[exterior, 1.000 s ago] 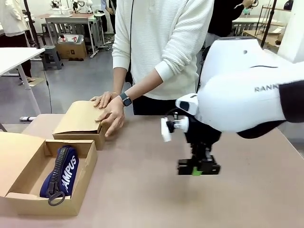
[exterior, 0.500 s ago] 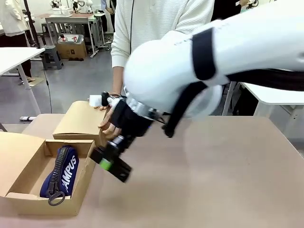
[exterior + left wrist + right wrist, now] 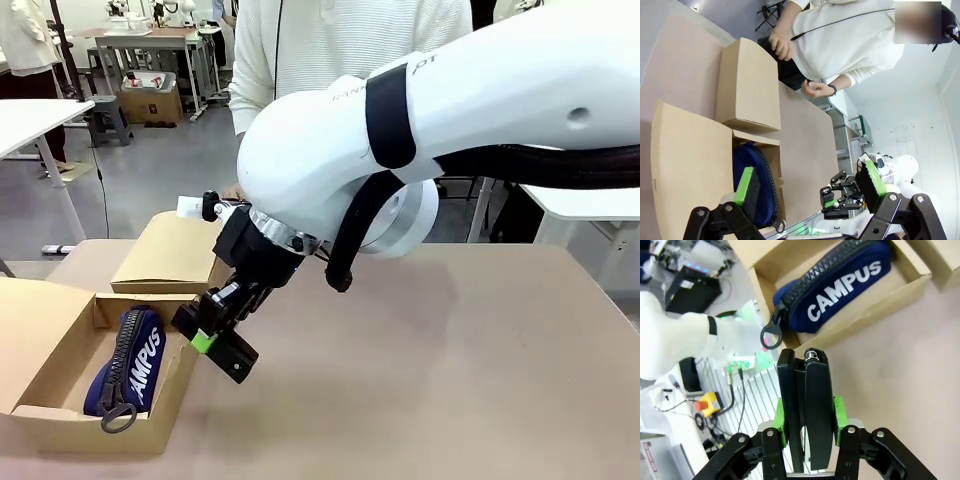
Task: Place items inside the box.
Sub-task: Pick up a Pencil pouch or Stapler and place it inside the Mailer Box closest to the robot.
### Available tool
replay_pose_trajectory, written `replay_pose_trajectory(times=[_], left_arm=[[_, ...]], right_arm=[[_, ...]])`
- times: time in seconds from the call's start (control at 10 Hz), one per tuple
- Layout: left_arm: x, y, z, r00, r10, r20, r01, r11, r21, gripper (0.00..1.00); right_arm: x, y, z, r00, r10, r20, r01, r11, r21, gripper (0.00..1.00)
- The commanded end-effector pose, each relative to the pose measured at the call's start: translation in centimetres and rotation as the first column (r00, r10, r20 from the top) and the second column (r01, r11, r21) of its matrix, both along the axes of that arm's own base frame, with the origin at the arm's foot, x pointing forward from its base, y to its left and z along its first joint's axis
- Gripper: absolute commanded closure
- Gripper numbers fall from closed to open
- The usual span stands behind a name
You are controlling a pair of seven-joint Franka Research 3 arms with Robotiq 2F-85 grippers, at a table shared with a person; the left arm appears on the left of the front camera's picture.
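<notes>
As I judge it, the step in hand is the carrying of one stapler to the box. The right gripper [image 3: 807,422] is closed on a black stapler [image 3: 812,385]. The green pads press its two long sides, and the stapler, slim and dull black, points away from the wrist. In the front view it hangs above the table just beside the right wall of the box [image 3: 180,385], at about three o'clock from it, not yet over the opening. The box lies at eight o'clock in the front view, with its lid folded back toward nine o'clock. The navy pouch [image 3: 125,360] lettered "CAMPUS" lies inside, its zip ring toward the robot. The smaller box [image 3: 170,250] stands closed at twelve o'clock from the larger one. The next move, I think, calls for going further toward nine o'clock, over the free floor beside the pouch, then lowering, and only then releasing. That floor is narrow, so the stapler could land on the pouch or catch the wall. The left gripper [image 3: 807,172] is open, with nothing between its pads
</notes>
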State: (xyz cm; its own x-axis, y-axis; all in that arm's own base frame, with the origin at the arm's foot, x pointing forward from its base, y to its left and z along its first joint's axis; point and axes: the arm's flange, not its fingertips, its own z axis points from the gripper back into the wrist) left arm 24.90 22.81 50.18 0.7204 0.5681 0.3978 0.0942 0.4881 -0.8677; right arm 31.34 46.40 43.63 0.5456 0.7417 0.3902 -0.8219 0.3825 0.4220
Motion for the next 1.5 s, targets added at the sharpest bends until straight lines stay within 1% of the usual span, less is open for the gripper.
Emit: replay_pose_trajectory(times=[0.0, 0.1, 0.2, 0.3, 0.4, 0.5, 0.6, 0.7, 0.8, 0.9, 1.0, 1.2, 1.3, 1.4], left_arm=[[0.1, -0.1, 0.0, 0.999, -0.002, 0.038, 0.003, 1.000, -0.008, 0.00], [0.1, -0.1, 0.0, 0.999, -0.002, 0.038, 0.003, 1.000, -0.008, 0.00], [0.1, -0.1, 0.0, 0.999, -0.002, 0.038, 0.003, 1.000, -0.008, 0.00], [0.1, -0.1, 0.0, 0.999, -0.002, 0.038, 0.003, 1.000, -0.008, 0.00], [0.1, -0.1, 0.0, 0.999, -0.002, 0.038, 0.003, 1.000, -0.008, 0.00], [0.1, -0.1, 0.0, 0.999, -0.002, 0.038, 0.003, 1.000, -0.008, 0.00], [0.1, -0.1, 0.0, 0.999, -0.002, 0.038, 0.003, 1.000, -0.008, 0.00], [0.1, -0.1, 0.0, 0.999, -0.002, 0.038, 0.003, 1.000, -0.008, 0.00], [0.1, -0.1, 0.0, 0.999, -0.002, 0.038, 0.003, 1.000, -0.008, 0.00], [0.1, -0.1, 0.0, 0.999, -0.002, 0.038, 0.003, 1.000, -0.008, 0.00], [0.1, -0.1, 0.0, 0.999, -0.002, 0.038, 0.003, 1.000, -0.008, 0.00], [0.1, -0.1, 0.0, 0.999, -0.002, 0.038, 0.003, 1.000, -0.008, 0.00], [0.1, -0.1, 0.0, 0.999, -0.002, 0.038, 0.003, 1.000, -0.008, 0.00], [0.1, -0.1, 0.0, 0.999, -0.002, 0.038, 0.003, 1.000, -0.008, 0.00]], right_arm=[[0.3, 3.0, 0.0, 0.995, -0.079, -0.053, 0.080, 0.997, 0.023, 0.58], [-0.6, 5.5, 0.7, 0.963, -0.234, -0.138, 0.235, 0.972, -0.005, 0.58], [-1.4, 7.5, 1.7, 0.878, -0.423, -0.224, 0.434, 0.901, 0.003, 0.58], [-2.2, 9.0, 2.5, 0.802, -0.530, -0.275, 0.560, 0.827, 0.039, 0.58], [-1.8, 10.0, 2.1, 0.704, -0.678, -0.212, 0.704, 0.706, 0.077, 0.58], [-1.0, 10.5, 1.0, 0.700, -0.684, -0.205, 0.705, 0.708, 0.046, 0.58], [-0.8, 11.0, -0.4, 0.751, -0.626, -0.212, 0.641, 0.768, 0.005, 0.58], [-0.4, 11.3, -1.2, 0.729, -0.657, -0.191, 0.664, 0.747, -0.036, 0.58], [-0.3, 11.3, -1.6, 0.733, -0.656, -0.180, 0.658, 0.751, -0.060, 0.58], [-0.1, 11.1, -1.7, 0.722, -0.664, -0.195, 0.667, 0.743, -0.059, 0.58], [0.2, 11.0, -2.1, 0.704, -0.680, -0.205, 0.685, 0.726, -0.055, 0.58], [1.0, 11.7, -2.8, 0.689, -0.673, -0.268, 0.688, 0.724, -0.049, 0.58], [1.4, 11.9, -3.0, 0.664, -0.700, -0.262, 0.714, 0.698, -0.055, 0.58], [1.7, 12.1, -3.5, 0.654, -0.709, -0.265, 0.720, 0.691, -0.071, 0.58]])
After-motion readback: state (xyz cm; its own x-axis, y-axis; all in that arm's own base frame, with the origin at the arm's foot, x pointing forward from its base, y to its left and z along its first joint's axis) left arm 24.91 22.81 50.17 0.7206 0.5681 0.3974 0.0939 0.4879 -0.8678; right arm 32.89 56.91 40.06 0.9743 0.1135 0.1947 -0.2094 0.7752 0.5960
